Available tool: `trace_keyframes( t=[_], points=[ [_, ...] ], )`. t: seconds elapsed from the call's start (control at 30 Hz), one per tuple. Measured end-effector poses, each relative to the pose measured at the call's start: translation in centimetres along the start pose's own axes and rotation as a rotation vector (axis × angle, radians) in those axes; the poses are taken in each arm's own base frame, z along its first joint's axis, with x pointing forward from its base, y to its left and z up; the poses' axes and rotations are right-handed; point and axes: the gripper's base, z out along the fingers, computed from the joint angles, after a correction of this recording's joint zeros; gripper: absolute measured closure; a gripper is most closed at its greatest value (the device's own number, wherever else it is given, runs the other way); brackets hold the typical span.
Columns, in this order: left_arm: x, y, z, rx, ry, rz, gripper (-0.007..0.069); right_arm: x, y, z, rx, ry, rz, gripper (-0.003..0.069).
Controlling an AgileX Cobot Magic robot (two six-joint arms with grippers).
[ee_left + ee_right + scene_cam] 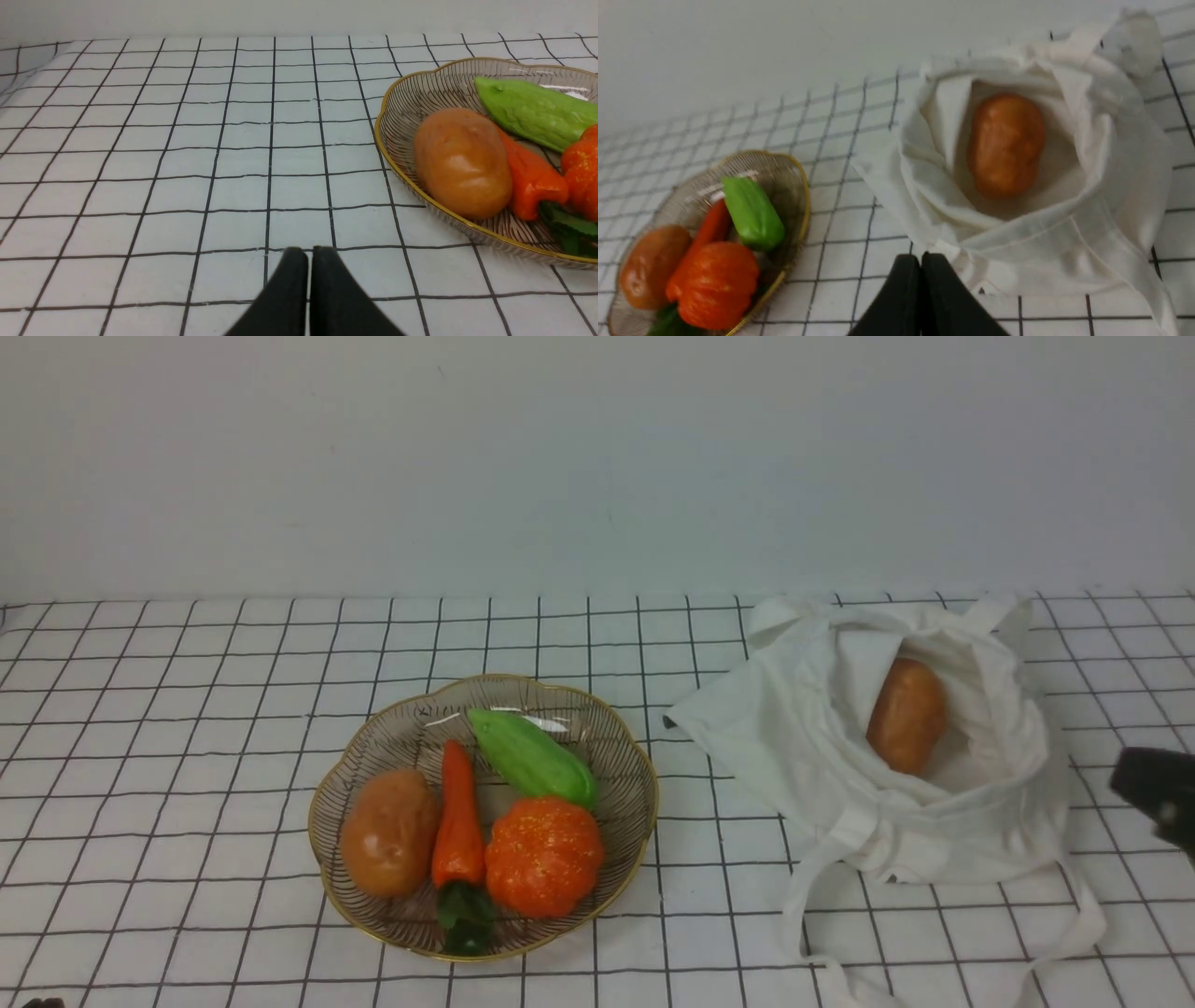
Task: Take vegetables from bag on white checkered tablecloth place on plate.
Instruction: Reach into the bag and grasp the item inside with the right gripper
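Note:
A tan-brown potato (906, 714) lies inside the open white cloth bag (980, 821) on the checkered tablecloth (187, 709) at the right; it also shows in the right wrist view (1005, 142). The glass plate (616, 747) with a gold rim sits at centre-left. My right gripper (920, 256) is shut and empty, hovering beside the bag's near edge (1045, 252); it shows as a dark shape at the front view's right edge (1158, 793). My left gripper (308, 252) is shut and empty over bare cloth, left of the plate (397, 140).
The plate holds a glossy darker potato (387, 831), a red-orange pepper (457, 826), a green vegetable (532, 758) and an orange bumpy pumpkin (543, 856). The bag's long straps (812, 905) trail toward the table's front edge. A plain wall stands behind.

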Motion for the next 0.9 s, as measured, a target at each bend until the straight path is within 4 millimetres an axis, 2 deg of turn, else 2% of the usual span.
trace_keyframes(
  t=[0.03, 0.07, 0.1, 0.27, 0.4, 0.47, 0.53, 0.57, 0.67, 0.7, 0.77, 0.87, 0.9],
  points=[
    [0.0, 0.0, 0.0, 0.000, 0.000, 0.000, 0.0632, -0.6, -0.2, 1.3, 0.013, 0.045, 0.002, 0.0669],
    [0.0, 0.0, 0.0, 0.000, 0.000, 0.000, 0.0632, -0.7, -0.2, 1.6, 0.016, 0.053, 0.003, 0.0668],
    [0.0, 0.0, 0.0, 0.000, 0.000, 0.000, 0.0632, -1.6, -0.7, 4.1, 0.035, 0.120, 0.010, 0.0666],
    [0.0, 0.0, 0.0, 0.000, 0.000, 0.000, 0.0632, -3.1, -1.7, 9.6, 0.064, 0.242, 0.010, 0.0659],
    [0.0, 0.0, 0.0, 0.000, 0.000, 0.000, 0.0632, -3.7, -2.6, 13.4, 0.082, 0.301, -0.012, 0.0633],
    [0.0, 0.0, 0.0, 0.000, 0.000, 0.000, 0.0632, -3.8, -2.8, 14.1, 0.085, 0.310, -0.024, 0.0618],
    [0.0, 0.0, 0.0, 0.000, 0.000, 0.000, 0.0632, -4.3, -3.4, 15.9, 0.101, 0.305, -0.063, 0.0552],
    [0.0, 0.0, 0.0, 0.000, 0.000, 0.000, 0.0632, -4.5, -3.4, 16.0, 0.101, 0.300, -0.069, 0.0538],
    [0.0, 0.0, 0.0, 0.000, 0.000, 0.000, 0.0632, -4.9, -4.0, 17.4, 0.126, 0.259, -0.094, 0.0431],
    [0.0, 0.0, 0.0, 0.000, 0.000, 0.000, 0.0632, -4.9, -4.3, 18.3, 0.135, 0.251, -0.086, 0.0361],
    [0.0, 0.0, 0.0, 0.000, 0.000, 0.000, 0.0632, -4.8, -4.5, 19.0, 0.136, 0.258, -0.074, 0.0296],
    [0.0, 0.0, 0.0, 0.000, 0.000, 0.000, 0.0632, -4.2, -4.7, 21.0, 0.131, 0.290, -0.078, 0.0109],
    [0.0, 0.0, 0.0, 0.000, 0.000, 0.000, 0.0632, -4.2, -4.7, 21.1, 0.132, 0.291, -0.078, 0.0109]
  ],
)
